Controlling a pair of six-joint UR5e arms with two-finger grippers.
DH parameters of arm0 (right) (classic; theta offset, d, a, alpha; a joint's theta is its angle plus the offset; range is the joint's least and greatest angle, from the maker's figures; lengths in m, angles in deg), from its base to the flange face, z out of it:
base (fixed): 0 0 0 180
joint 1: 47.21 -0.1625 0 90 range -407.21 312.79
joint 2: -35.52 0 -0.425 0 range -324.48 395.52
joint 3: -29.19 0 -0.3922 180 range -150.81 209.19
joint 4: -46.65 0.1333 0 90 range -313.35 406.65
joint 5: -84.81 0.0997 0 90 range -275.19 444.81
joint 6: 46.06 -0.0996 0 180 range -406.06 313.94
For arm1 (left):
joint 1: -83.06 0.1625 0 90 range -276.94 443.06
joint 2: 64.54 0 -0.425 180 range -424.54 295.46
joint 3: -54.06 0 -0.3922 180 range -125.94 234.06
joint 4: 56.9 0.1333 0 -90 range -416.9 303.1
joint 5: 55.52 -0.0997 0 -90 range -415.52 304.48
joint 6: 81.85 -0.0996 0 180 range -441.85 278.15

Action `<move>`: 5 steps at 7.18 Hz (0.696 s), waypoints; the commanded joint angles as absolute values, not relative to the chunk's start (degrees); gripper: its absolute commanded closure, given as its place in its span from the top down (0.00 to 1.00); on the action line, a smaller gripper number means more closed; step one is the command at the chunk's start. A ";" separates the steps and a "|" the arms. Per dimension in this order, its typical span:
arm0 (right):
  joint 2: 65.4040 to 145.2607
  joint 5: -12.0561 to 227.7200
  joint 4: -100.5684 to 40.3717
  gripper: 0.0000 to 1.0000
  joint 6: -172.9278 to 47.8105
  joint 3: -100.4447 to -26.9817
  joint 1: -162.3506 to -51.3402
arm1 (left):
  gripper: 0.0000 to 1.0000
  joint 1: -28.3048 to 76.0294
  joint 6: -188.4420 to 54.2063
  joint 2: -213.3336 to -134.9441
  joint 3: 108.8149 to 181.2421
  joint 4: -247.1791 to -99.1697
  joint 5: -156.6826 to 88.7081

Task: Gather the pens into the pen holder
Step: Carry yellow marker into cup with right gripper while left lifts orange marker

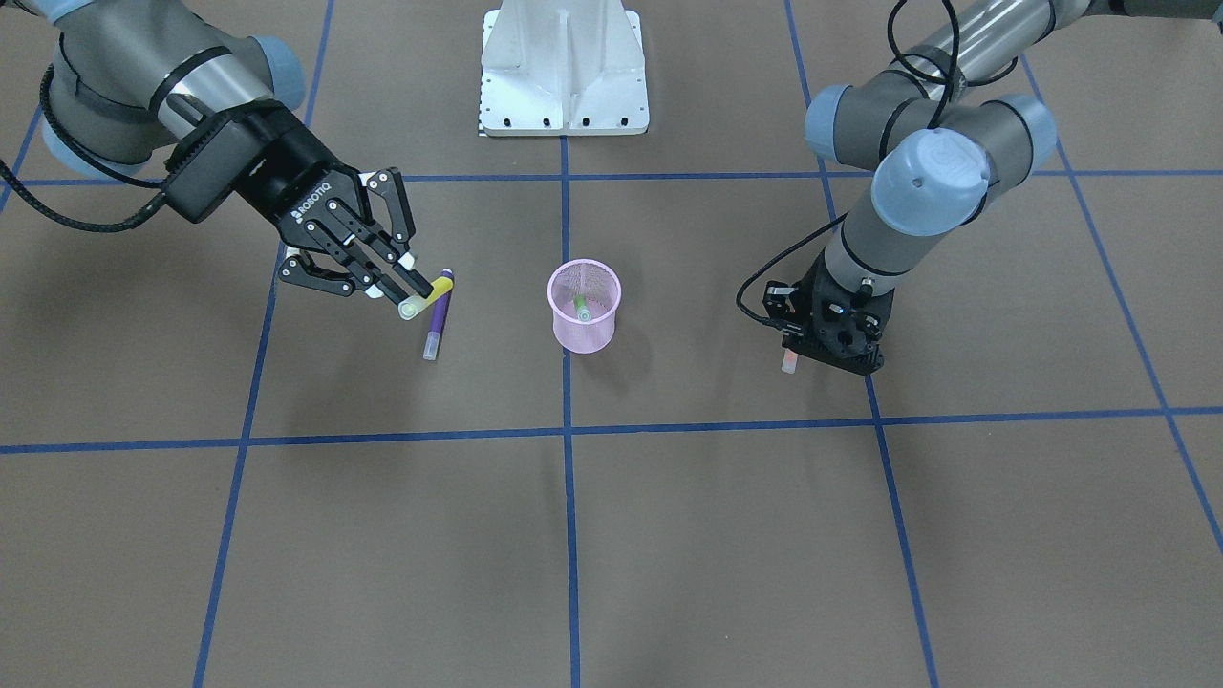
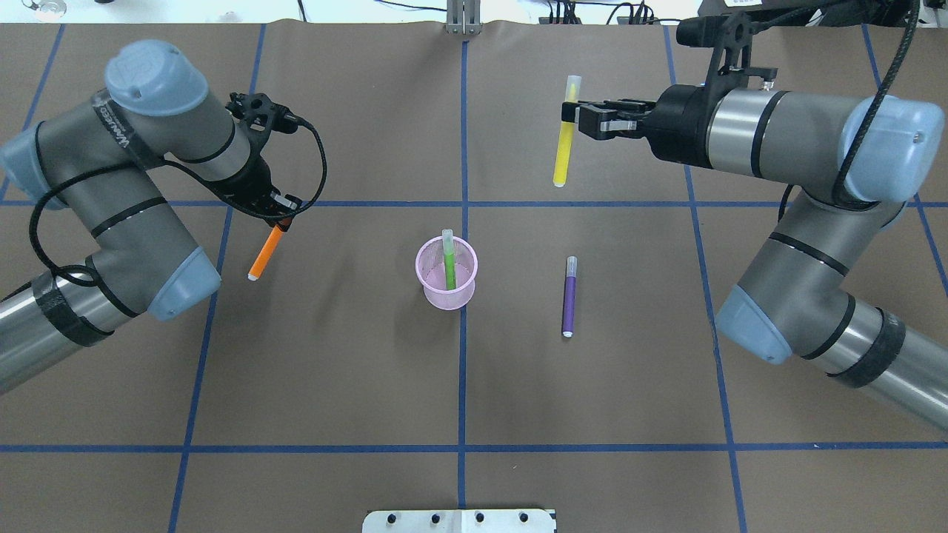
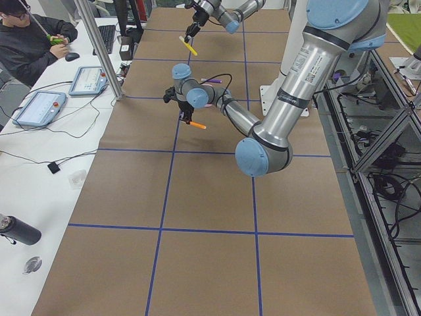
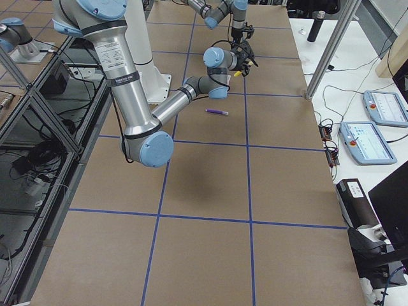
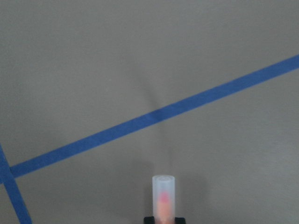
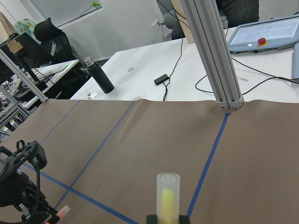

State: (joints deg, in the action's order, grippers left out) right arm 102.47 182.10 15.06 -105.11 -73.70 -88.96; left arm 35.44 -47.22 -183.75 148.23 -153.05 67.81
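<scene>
You have the brown paper-covered table [image 2: 333, 385] in front of you, marked off into squares by blue tape [image 2: 461, 370]. The white base plate [image 1: 564, 67] sits at the robot's edge of it.

The right arm [image 2: 800, 148] reaches in over the half of the table nearer you. Its right gripper [image 2: 574, 118] is clamped on the yellow pen [image 2: 564, 152] and holds it clear of the paper. The pale cap end points away from the robot, towards your side.

The left arm [image 2: 111, 222] bends down on the other side. Its left gripper [image 2: 278, 215] points at the table and is closed on the middle of the orange pen [image 2: 265, 254]. That pen is held level, cap end towards you. The left wrist view shows the cap [image 5: 164, 189] above the paper with a tape line beyond it.

The pen holder [image 2: 444, 297] stands upright on the centre tape line, between the two grippers and well apart from both. The green pen [image 2: 449, 266] is inside it, leaning on the rim with its cap end poking out above.

The purple pen [image 2: 569, 296] lies flat on the table on the robot's right of the holder, apart from it. Its cap end points towards you, and no gripper touches it.
</scene>
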 commanded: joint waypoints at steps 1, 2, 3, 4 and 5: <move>97.96 167.76 11.44 0.00 -105.21 -73.46 -80.21 | 0.00 33.40 -47.22 -184.07 148.98 -152.70 68.05; 95.49 164.38 6.62 0.00 -104.16 -73.20 -77.82 | 0.00 32.70 -47.22 -184.16 149.07 -152.70 68.23; 95.38 161.22 4.74 0.00 -102.15 -72.33 -75.71 | 0.00 32.09 -47.22 -184.08 148.98 -152.70 69.45; 95.29 158.23 4.90 0.00 -101.44 -70.84 -73.34 | 0.00 31.91 -47.22 -184.08 148.98 -152.70 69.63; 94.25 156.55 4.81 0.00 -101.43 -69.09 -71.58 | 0.00 31.82 -47.22 -184.08 148.98 -152.70 69.64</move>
